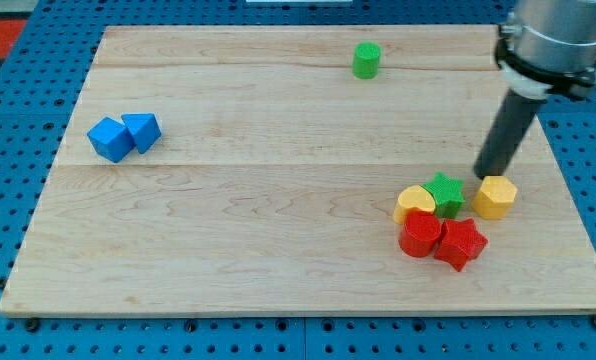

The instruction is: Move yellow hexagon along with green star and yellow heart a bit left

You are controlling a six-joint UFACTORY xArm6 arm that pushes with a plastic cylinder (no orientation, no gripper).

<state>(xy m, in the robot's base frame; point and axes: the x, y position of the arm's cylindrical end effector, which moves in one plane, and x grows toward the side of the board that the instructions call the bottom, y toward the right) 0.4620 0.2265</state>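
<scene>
Nearest the view's bottom, on the pale wooden board [278, 250]: red star-shaped block [461, 243], touching on its left a second red block [420, 233] of rounded, unclear shape. Just above these, yellow heart-shaped block [414, 203], touching the red rounded block below and the green star-shaped block [445, 193] on its right. Further to the view's right, yellow hexagonal block [494, 197], separated from the green star by a narrow gap. Directly above that gap, my tip [488, 176], the lower end of a straight dark rod, set between the green star and the yellow hexagon at their upper edges, apparently touching or just beside the hexagon's upper-left corner; contact cannot be confirmed. No pincer fitted: rod only, so neither spread nor pressed together. Far to the view's left, at mid-depth, two blue blocks [124, 135] of angular shape, touching one another. Farthest, near the view's top edge, green cylindrical block [366, 60], well apart from all others. Beneath and around the board, blue perforated base [8, 150].
</scene>
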